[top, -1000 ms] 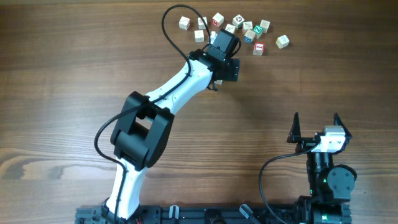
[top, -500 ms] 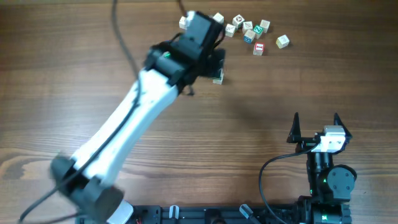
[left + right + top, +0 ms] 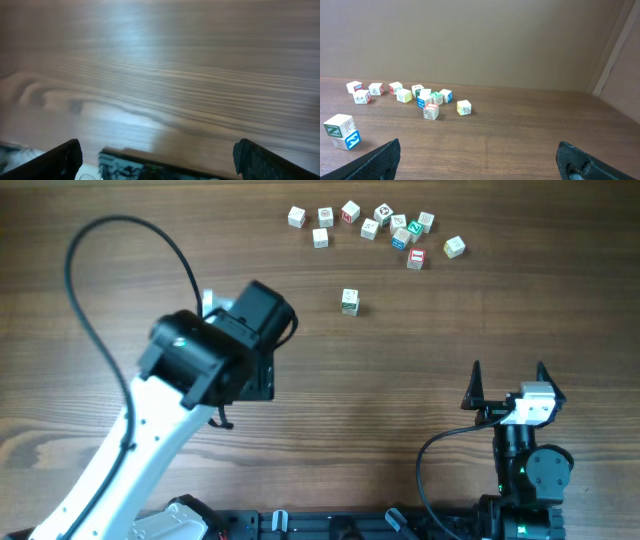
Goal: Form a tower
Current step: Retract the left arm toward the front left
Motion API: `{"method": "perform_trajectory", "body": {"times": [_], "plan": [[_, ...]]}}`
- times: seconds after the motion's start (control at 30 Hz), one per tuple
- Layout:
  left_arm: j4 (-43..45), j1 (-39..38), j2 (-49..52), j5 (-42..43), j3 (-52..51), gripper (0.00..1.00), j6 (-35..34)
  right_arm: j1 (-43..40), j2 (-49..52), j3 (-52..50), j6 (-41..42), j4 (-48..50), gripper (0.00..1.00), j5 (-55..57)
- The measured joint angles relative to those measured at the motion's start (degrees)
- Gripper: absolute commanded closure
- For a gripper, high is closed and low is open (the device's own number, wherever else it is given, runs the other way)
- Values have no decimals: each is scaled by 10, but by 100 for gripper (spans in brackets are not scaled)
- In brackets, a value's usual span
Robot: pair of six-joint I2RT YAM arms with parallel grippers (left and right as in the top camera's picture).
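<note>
Now retreating toward 8 o'clock, the left pincer [image 3: 158,159] is gaping wide and empty, leaving the two-cube tower [image 3: 349,301] standing alone toward 12 o'clock on the desk [image 3: 430,320]; that placement is apparently holding. The right pincer [image 3: 507,378] is idling wide open, empty, at 4 o'clock.

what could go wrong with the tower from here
1. The tower is only two cubes, and its top cube looks slightly skewed on the blue-printed one, so a light bump could topple it.
2. The loose cubes lie bunched together; the open left gripper may nudge neighbours when picking one.
3. The tower stands on the near side of that cluster, so a reach could clip it.
</note>
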Motion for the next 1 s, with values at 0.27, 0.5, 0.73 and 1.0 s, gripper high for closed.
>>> {"method": "perform_trajectory", "body": {"times": [0.27,0.5,0.73,1.0], "plan": [[11,127,-119,-59,-124,0,-168,0,0,0,0,0,0,0],[23,174,-193,-45,-125,0,-180,0,0,0,0,0,0,0],[23,174,-193,-43,-125,0,-180,0,0,0,0,0,0,0],[23,174,-193,-42,-125,0,-180,-2,0,0,199,44,0,-309]]}}
